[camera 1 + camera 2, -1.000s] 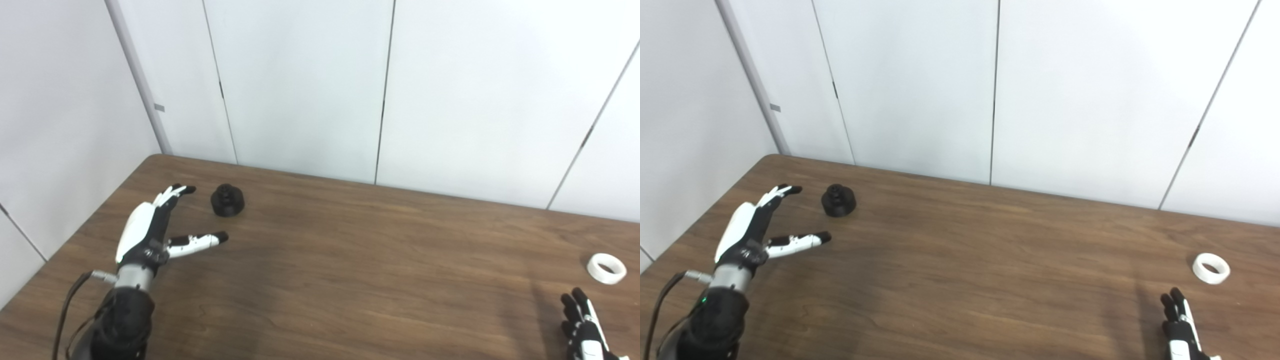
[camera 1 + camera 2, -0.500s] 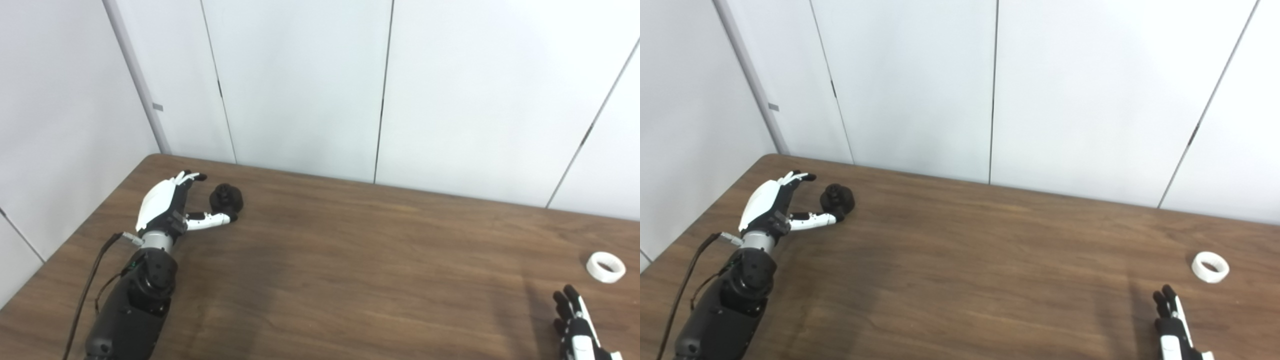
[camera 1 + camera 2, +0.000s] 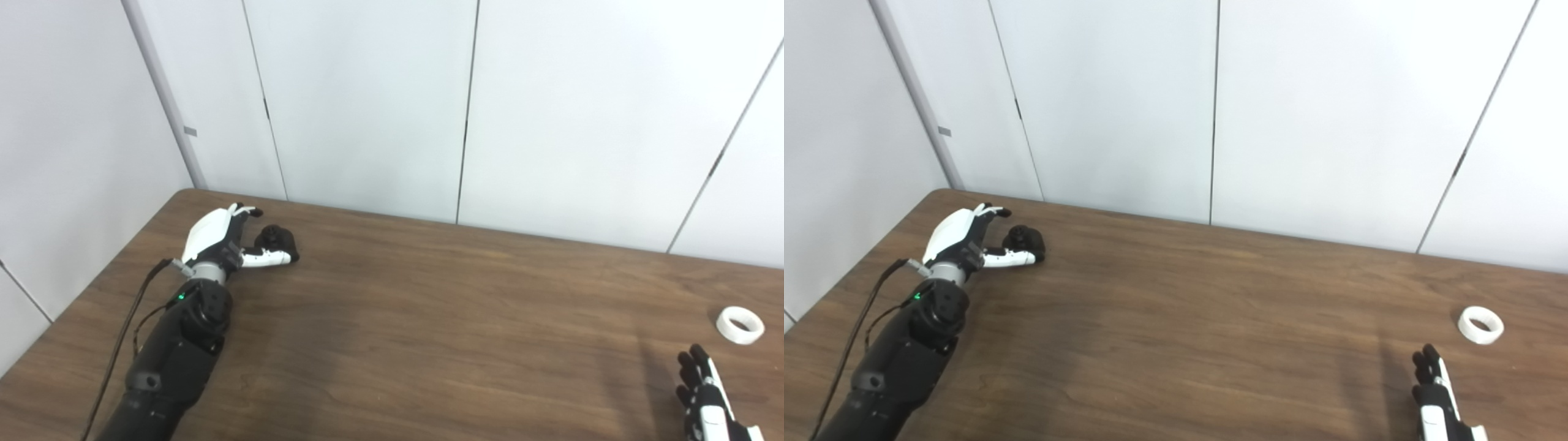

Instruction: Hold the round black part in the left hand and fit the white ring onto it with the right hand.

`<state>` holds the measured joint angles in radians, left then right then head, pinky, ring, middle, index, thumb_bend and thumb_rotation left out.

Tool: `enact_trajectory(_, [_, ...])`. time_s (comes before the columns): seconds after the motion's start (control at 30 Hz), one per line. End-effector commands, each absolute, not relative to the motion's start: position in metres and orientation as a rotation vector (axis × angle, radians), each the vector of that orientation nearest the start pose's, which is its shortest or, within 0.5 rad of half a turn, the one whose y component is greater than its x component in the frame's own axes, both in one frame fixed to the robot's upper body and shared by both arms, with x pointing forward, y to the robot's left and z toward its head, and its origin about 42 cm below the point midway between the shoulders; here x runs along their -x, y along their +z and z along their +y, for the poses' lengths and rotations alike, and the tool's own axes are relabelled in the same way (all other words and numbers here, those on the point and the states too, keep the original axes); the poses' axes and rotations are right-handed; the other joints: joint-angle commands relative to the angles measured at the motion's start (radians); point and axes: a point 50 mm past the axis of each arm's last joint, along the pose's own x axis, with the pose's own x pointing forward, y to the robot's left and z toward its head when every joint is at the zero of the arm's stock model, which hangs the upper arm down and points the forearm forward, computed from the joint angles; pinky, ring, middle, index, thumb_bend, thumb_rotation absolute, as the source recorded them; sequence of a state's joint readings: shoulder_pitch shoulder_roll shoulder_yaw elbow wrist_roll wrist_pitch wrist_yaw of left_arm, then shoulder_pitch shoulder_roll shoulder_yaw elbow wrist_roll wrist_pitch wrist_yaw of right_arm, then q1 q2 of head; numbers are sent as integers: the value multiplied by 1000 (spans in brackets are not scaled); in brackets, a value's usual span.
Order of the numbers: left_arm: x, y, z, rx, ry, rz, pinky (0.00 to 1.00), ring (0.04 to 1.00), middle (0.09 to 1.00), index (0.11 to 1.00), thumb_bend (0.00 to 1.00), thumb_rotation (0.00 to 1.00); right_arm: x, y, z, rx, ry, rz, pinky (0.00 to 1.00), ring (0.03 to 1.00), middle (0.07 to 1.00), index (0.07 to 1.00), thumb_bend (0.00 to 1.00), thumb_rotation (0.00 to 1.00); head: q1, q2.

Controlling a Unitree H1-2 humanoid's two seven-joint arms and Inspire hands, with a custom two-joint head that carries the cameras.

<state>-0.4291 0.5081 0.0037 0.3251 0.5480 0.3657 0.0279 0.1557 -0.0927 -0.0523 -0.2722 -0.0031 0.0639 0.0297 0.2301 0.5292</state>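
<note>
Left hand (image 3: 223,239), white-backed with black fingers, stretched out near the far left corner of the brown wood-grain table (image 3: 429,318). Fingers (image 3: 248,212) spread and curved over the far side of the round black part (image 3: 279,240), thumb (image 3: 266,259) laid along its near side, tip at its right edge. Part sitting on the surface between thumb and fingers, cupped but not lifted; thumb looks to be touching it, though contact by the fingers cannot be made out. Not closed around it: a gap visible between fingertips and the top of the part. Black forearm (image 3: 177,343) running back toward the near left edge, a green light lit near the wrist, a dark cable (image 3: 125,331) trailing beside it on the left.

Small white plastic ring (image 3: 740,324) lying flat on the surface close to the right edge, well apart from the black part, hollow centre facing up. Right hand (image 3: 704,404) low at the near right corner, mostly cut off by the bottom of the view, dark fingers (image 3: 1427,361) straight and held side by side, pointing away toward the far edge. Holding nothing, near the ring but short of it, not touching. Palm hovering over or resting on the surface: cannot tell which.

White panelled wall (image 3: 465,104) behind the far edge.
</note>
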Motion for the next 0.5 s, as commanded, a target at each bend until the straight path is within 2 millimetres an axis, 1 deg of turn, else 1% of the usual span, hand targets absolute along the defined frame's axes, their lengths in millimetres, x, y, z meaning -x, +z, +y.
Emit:
enact_trajectory(0.0, [-426,227,412,-1048,381,161,1000,1000,995,869,1000,421,-224,138,-254,94,-51,-95,1000,1000,973,991,355,1000,1,1])
enact_trajectory(0.17, [-435,228,412,-1060,379,191,1000,1000,999,873,1000,428,-224,138,-254,95,-50,-91,1000,1000,972,989,366,1000,-2,1])
enact_trajectory(0.47, [-445,225,415,-1089,374,207,1000,1000,990,854,1000,414,-222,138,-254,103,-49,-89,1000,1000,972,986,377,1000,2,1])
